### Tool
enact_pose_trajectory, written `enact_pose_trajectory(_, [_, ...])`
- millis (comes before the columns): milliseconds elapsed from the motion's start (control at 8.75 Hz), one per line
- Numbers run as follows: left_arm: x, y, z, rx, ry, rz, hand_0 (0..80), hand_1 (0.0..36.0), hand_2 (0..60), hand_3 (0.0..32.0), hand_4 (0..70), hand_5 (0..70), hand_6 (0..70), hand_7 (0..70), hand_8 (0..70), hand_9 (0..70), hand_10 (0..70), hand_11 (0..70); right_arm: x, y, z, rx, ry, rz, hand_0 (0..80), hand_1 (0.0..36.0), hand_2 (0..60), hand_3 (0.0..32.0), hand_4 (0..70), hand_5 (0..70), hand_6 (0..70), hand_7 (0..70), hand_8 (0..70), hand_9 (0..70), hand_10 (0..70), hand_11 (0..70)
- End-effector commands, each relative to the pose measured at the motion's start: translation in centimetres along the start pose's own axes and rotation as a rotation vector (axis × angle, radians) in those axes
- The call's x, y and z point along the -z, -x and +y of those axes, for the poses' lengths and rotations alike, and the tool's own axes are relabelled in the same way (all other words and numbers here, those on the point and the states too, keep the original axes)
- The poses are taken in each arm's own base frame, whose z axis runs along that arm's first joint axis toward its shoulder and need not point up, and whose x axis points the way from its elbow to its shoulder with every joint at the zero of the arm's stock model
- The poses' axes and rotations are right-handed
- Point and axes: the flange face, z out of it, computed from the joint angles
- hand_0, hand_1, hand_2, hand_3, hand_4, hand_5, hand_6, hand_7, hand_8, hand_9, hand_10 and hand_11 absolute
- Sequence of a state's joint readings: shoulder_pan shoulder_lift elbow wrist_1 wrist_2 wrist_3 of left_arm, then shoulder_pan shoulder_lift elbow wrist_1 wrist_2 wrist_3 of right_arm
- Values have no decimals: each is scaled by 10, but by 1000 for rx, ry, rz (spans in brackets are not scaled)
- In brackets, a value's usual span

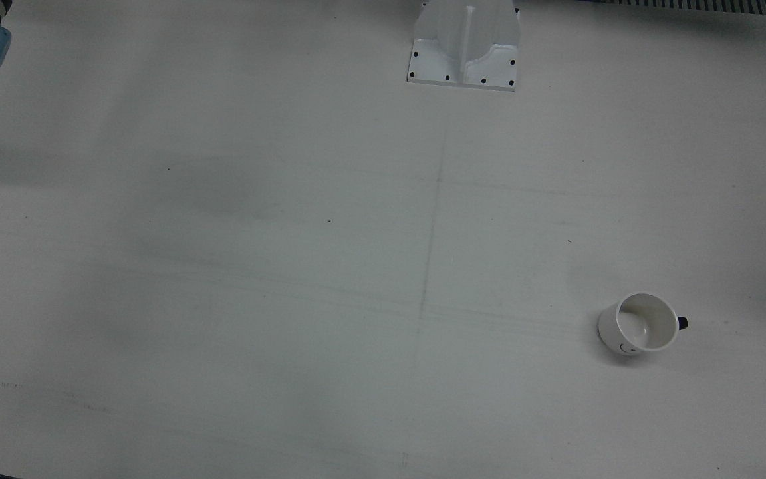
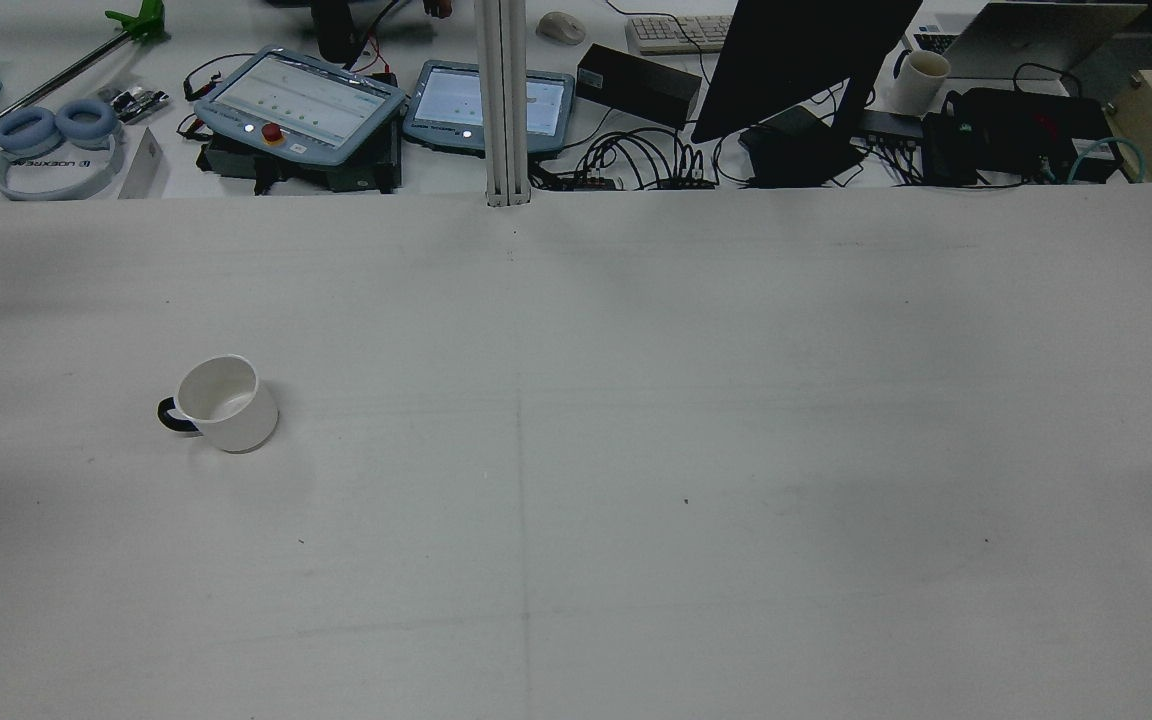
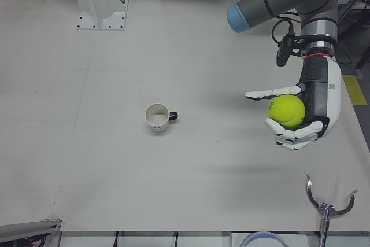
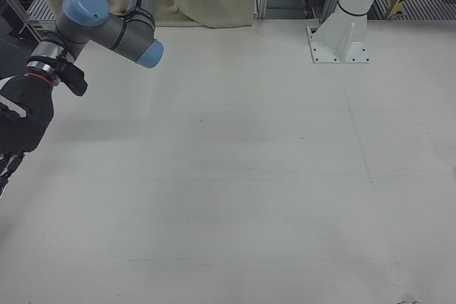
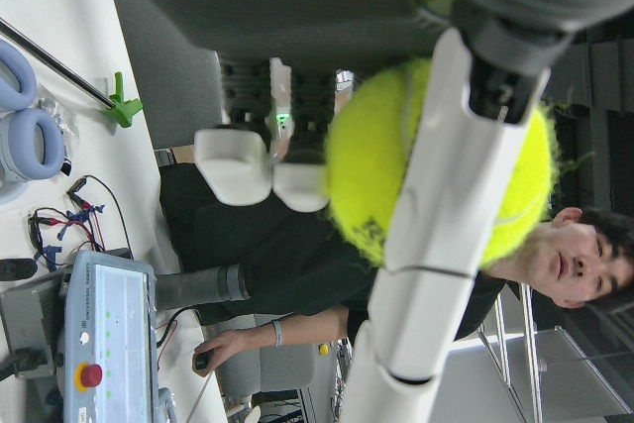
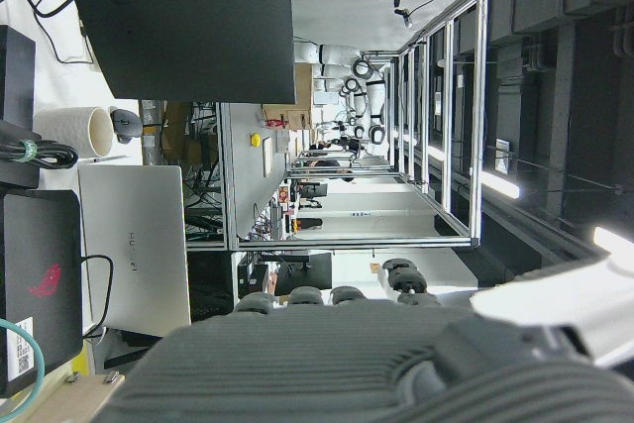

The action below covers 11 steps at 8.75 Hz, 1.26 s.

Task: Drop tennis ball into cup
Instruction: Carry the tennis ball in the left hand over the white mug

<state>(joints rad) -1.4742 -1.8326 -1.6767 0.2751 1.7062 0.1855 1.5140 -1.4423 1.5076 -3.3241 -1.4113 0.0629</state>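
While the left hand [image 3: 298, 117] holds the tennis ball [image 3: 286, 111] in curled fingers above the white surface [image 3: 191, 189], the white mug [image 3: 158, 117] stands upright and well apart from it, off toward the middle of the surface, mouth open upward. The right hand [image 4: 20, 124] hangs on the far side, away from both; whether its fingers are spread or closed cannot be told.
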Motion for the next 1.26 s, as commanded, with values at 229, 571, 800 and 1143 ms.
enact_pose_trajectory(229, [-43,114,73,5,170,-204,800,360,0,0,596,357,700,700,700,700,609,700,0,0,0,0,-1,0,0,0,0,0,0,0,0,0,0,0,0,0])
enact_pose_trajectory(571, [-52,232,105,28,257,-386,800,309,0,0,587,373,700,700,700,700,611,700,1,-1,-2,-1,-4,1,0,0,0,0,0,0,0,0,0,0,0,0])
enact_pose_trajectory(800, [-50,255,111,17,303,-428,800,269,0,0,571,308,700,700,700,700,604,700,0,-1,-2,-1,-4,1,0,0,0,0,0,0,0,0,0,0,0,0])
enact_pose_trajectory(1143, [-47,277,115,9,337,-483,800,238,0,0,579,328,700,700,700,700,603,700,1,-1,-3,0,-5,1,0,0,0,0,0,0,0,0,0,0,0,0])
